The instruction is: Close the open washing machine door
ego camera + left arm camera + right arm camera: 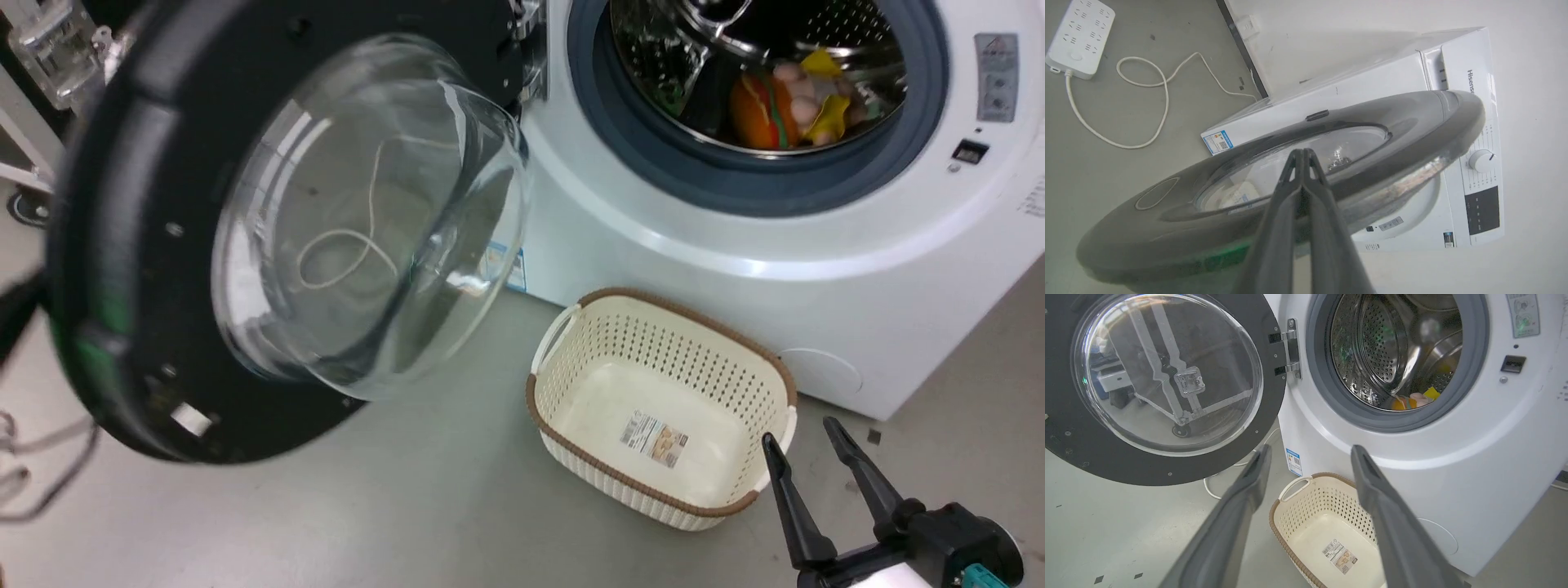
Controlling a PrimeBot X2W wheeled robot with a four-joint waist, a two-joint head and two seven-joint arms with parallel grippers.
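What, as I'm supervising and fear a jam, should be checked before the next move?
1. Washing machine door hangs wide open, ready to swing: ok.
2. Left gripper shut, pointing at the door's outer face: ok.
3. Its contact with the door: cannot tell.
4. Grey gasket free of laundry; toys lie inside the drum: ok.
5. Right gripper open, low beside the basket, away from the gasket: ok.
6. Door's lower rim will pass above the basket: cannot tell.
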